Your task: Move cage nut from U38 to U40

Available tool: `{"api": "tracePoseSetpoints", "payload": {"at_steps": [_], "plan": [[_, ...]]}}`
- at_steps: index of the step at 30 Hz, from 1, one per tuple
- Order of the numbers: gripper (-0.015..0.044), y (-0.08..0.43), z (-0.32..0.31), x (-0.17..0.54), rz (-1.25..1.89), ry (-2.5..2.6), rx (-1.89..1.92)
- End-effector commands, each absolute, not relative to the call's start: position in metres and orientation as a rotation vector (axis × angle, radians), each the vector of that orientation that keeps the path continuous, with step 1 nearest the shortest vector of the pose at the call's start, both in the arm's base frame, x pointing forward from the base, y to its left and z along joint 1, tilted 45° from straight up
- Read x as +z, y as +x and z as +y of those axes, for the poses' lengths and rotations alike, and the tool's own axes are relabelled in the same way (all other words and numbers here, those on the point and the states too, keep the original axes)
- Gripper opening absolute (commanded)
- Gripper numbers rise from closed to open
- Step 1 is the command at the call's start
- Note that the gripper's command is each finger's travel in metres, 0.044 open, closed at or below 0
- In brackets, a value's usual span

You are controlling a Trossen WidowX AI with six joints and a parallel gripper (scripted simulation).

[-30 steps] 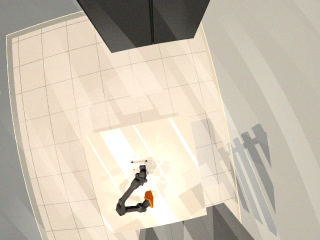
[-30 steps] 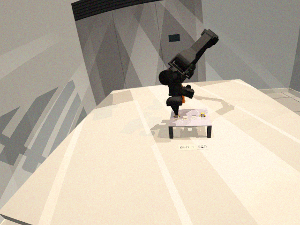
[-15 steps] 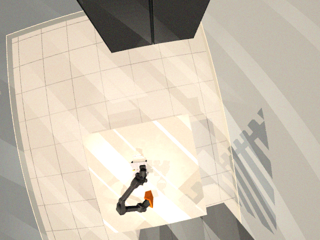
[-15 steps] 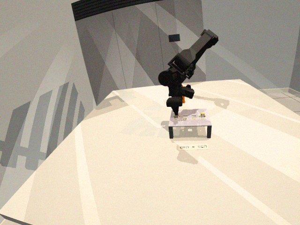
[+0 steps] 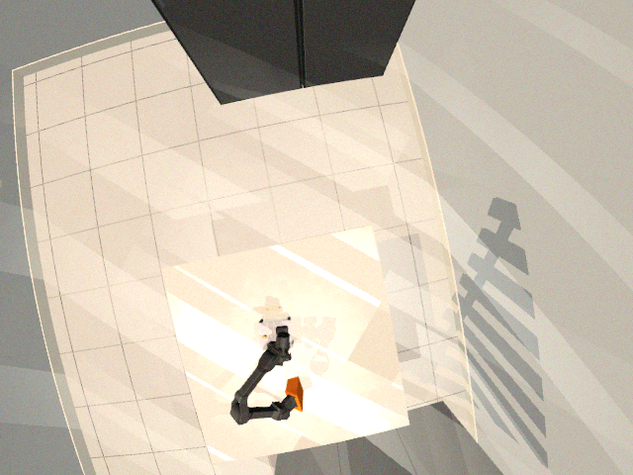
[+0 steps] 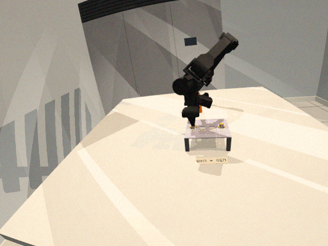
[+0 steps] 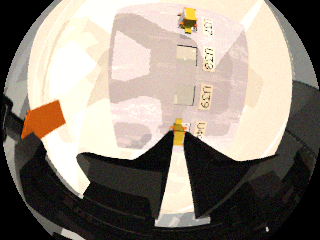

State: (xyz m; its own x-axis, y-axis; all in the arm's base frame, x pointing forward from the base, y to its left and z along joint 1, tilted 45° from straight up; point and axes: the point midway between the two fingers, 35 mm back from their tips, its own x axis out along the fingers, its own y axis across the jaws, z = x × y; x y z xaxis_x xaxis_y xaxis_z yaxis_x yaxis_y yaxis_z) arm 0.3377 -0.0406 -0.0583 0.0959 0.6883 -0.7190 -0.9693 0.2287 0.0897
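Note:
My gripper (image 6: 192, 125) (image 7: 178, 135) is shut on a yellow cage nut (image 7: 178, 127) at rail hole U40, at the left end of the plate in the exterior view. The nut's orange ends show on both sides of it. Whether it is clipped in or its wings are open under the plate is hidden. The rail plate (image 6: 207, 134) (image 7: 130, 95) stands on dark legs. The other nut (image 6: 221, 125) (image 7: 188, 19) sits at U37. Hole U38 (image 7: 186, 55) and hole U39 (image 7: 184, 94) are empty. In the top view the arm hides the fingertips.
An orange block (image 5: 294, 391) (image 7: 46, 120) stands by the arm's base, and shows partly behind the arm in the exterior view. A label strip (image 6: 211, 160) lies on the table (image 6: 132, 190) beside the plate. A dark cabinet (image 5: 255, 50) stands beyond the table.

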Motion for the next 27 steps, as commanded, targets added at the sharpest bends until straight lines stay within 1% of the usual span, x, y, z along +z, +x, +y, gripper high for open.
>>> {"api": "tracePoseSetpoints", "payload": {"at_steps": [1, 27], "plan": [[0.0028, 0.3384, -0.0415, -0.0584, 0.742, -0.474, 1.302], [0.0028, 0.3398, -0.0421, -0.0582, 0.752, -0.464, 1.333]]}}
